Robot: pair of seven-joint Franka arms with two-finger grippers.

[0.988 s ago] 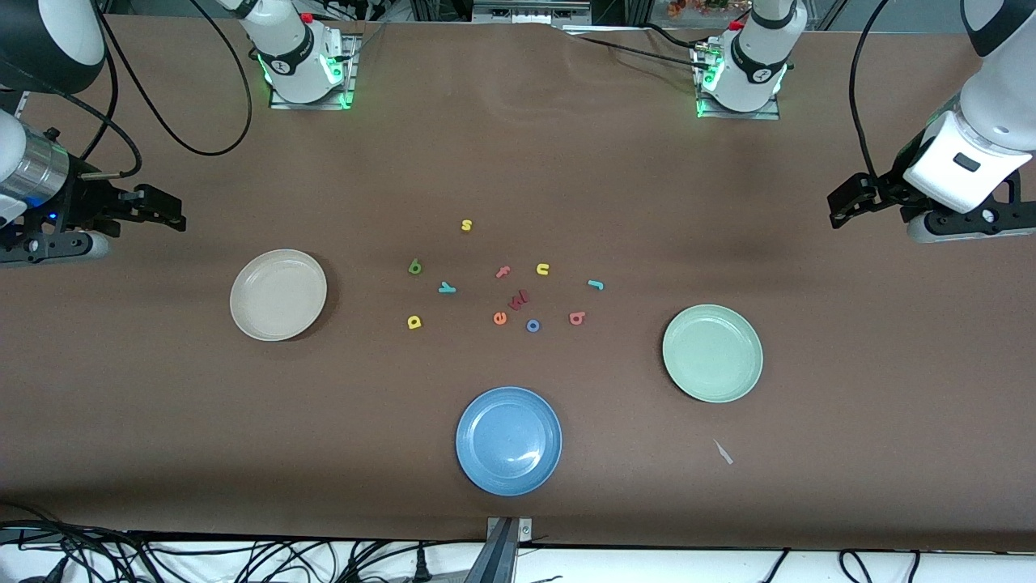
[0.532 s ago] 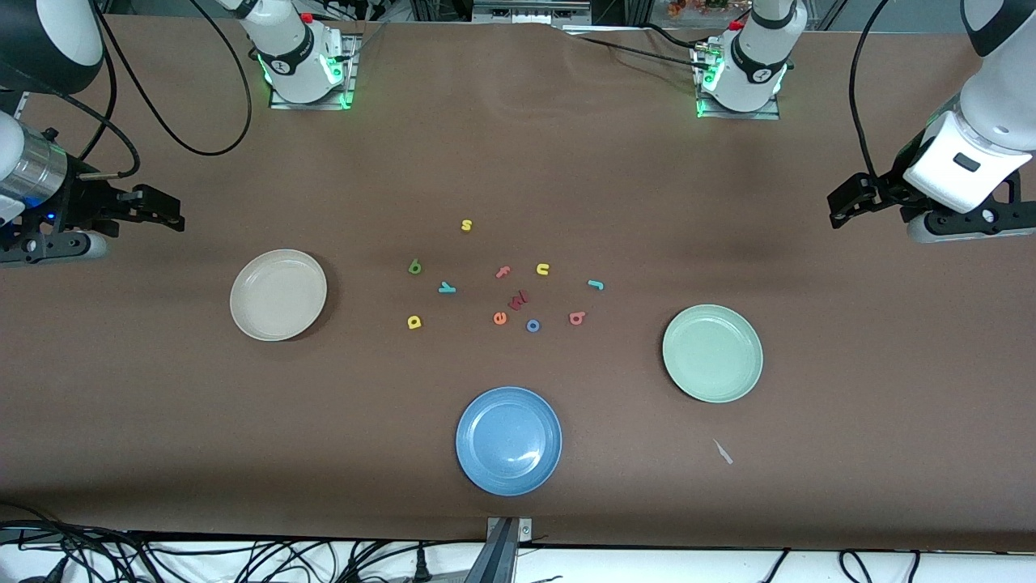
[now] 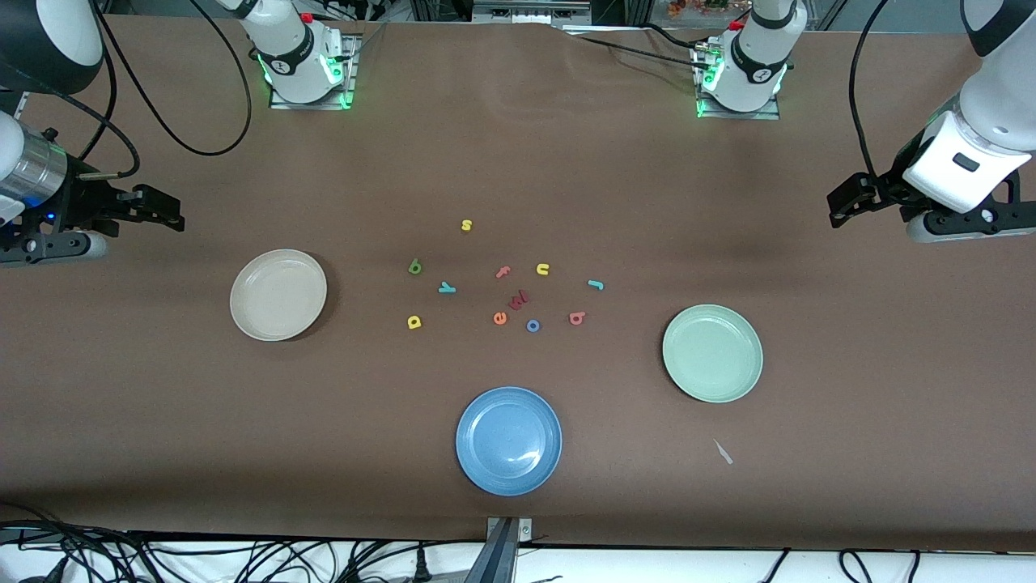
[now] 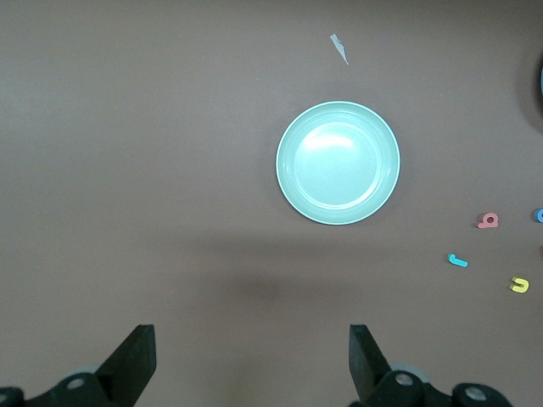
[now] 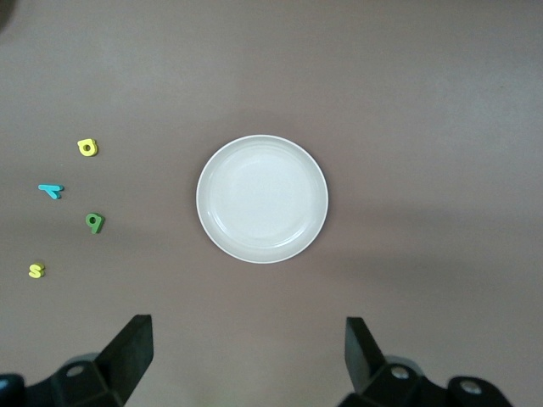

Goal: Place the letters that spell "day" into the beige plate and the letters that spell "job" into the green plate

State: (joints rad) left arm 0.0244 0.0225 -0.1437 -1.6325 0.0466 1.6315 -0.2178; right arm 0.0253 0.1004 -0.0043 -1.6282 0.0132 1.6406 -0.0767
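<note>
The beige plate (image 3: 278,294) lies at four o'clock from the spread, empty right gripper (image 3: 166,212), the green plate (image 3: 712,353) at seven o'clock from the spread, empty left gripper (image 3: 846,202), the foam letters (image 3: 502,283) scattered on the table between the plates.

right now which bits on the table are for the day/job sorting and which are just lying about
For the job:
d, a, y
j, o, b
beige plate
green plate

Lying about:
blue plate
s, u, t, e
dark red letter
paper scrap

Both my arms wait raised at the frame's side edges, left gripper (image 3: 842,208) and right gripper (image 3: 167,212) with jaws spread wide, holding nothing.
</note>
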